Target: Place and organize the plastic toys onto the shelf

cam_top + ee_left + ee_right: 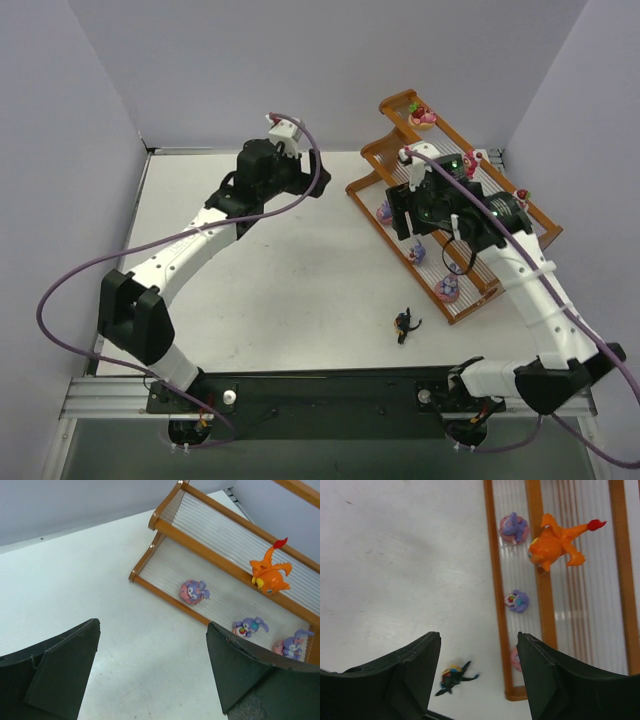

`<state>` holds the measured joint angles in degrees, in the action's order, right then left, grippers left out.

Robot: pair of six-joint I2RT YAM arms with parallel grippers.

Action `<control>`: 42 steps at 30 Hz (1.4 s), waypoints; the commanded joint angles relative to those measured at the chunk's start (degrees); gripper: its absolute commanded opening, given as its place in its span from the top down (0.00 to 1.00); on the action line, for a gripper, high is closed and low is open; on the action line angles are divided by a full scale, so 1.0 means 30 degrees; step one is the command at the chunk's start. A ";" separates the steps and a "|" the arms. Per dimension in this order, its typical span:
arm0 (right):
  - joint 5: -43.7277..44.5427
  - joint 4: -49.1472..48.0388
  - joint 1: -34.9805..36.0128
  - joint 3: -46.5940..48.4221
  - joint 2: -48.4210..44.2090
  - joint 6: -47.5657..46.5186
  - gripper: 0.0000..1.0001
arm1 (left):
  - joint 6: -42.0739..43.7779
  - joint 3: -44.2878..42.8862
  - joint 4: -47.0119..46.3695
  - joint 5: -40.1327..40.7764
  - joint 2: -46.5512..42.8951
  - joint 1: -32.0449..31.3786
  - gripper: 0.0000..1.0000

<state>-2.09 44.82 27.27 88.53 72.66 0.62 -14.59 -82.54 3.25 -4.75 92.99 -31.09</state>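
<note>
The shelf point(372, 150) stands at the back right. Three purple toys point(194, 591) point(248, 626) point(290, 646) sit in its lowest tier. An orange toy point(555, 542) lies tilted across the rim between the lowest and middle tiers. A pink toy point(424, 117) is on the top tier and a red one point(521, 194) farther right. A black winged toy point(404, 324) lies on the table in front of the shelf. My right gripper point(479, 637) hangs open and empty above the shelf's front edge. My left gripper point(152, 625) is open and empty over the bare table left of the shelf.
Grey walls enclose the white table point(300, 290) on the left, back and right. The right arm point(530, 280) reaches over the shelf's near end. Purple cables point(90, 270) loop beside both arms.
</note>
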 commanded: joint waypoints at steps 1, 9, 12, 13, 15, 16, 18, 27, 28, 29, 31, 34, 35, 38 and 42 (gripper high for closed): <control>0.4088 -0.1255 0.0023 0.0110 0.2113 -0.5125 0.38 | -0.0146 0.2166 0.0031 -0.0231 -0.2517 0.0490 0.03; 0.3422 -0.3044 -0.1441 0.0254 0.4546 -0.8438 0.41 | -0.0586 0.3871 0.0383 -0.0495 -0.4160 0.1573 0.03; 0.3334 -0.3074 -0.1881 0.0634 0.5279 -0.9317 0.42 | -0.0615 0.4164 0.0442 -0.0613 -0.4307 0.1721 0.03; 0.3129 -0.3074 -0.2056 0.0723 0.5571 -0.9551 0.42 | -0.0644 0.4252 0.0442 -0.0613 -0.4307 0.1808 0.03; 0.2719 -0.3074 -0.2116 0.0782 0.5836 -0.9845 0.43 | -0.0732 0.4427 0.0412 -0.0817 -0.4307 0.1897 0.03; 0.2630 -0.3103 -0.2087 0.0753 0.6040 -1.0020 0.43 | -0.0791 0.4457 0.0325 -0.0905 -0.4249 0.1984 0.03; 0.2396 -0.3249 -0.1999 0.0753 0.6275 -1.0372 0.44 | -0.0820 0.4516 0.0237 -0.1198 -0.4161 0.2043 0.03; 0.3273 -0.4333 -0.1706 0.0168 0.6980 -1.1105 0.45 | -0.0967 0.4369 0.0149 -0.1901 -0.3839 0.2395 0.03; 0.3361 -0.4595 -0.1648 0.0080 0.7038 -1.1135 0.45 | -0.1025 0.4399 0.0120 -0.2018 -0.3810 0.2453 0.03; 0.3507 -0.4713 -0.1647 -0.0037 0.7097 -1.1164 0.45 | -0.1055 0.4399 0.0090 -0.2077 -0.3809 0.2570 0.03; 0.3596 -0.4831 -0.1647 -0.0067 0.7272 -1.1165 0.46 | -0.1084 0.4428 0.0090 -0.2223 -0.3809 0.2629 0.03; 0.3684 -0.4919 -0.1648 -0.0242 0.7390 -1.1165 0.47 | -0.1113 0.4487 0.0090 -0.2370 -0.3809 0.2776 0.03; 0.3713 -0.4978 -0.1676 -0.0330 0.7361 -1.1165 0.47 | -0.1113 0.4516 0.0061 -0.2399 -0.3838 0.2805 0.03; 0.3889 -0.5096 -0.1647 -0.0565 0.7478 -1.1165 0.48 | -0.1172 0.4604 -0.0056 -0.2487 -0.3868 0.2922 0.03; 0.3918 -0.5212 -0.1677 -0.0682 0.7711 -1.1253 0.48 | -0.1289 0.4662 -0.0144 -0.2634 -0.3897 0.3098 0.03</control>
<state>7.75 29.87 21.85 87.22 94.39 -32.27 -17.80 -68.82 4.93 -11.22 82.17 -22.61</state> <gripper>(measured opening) 0.523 0.972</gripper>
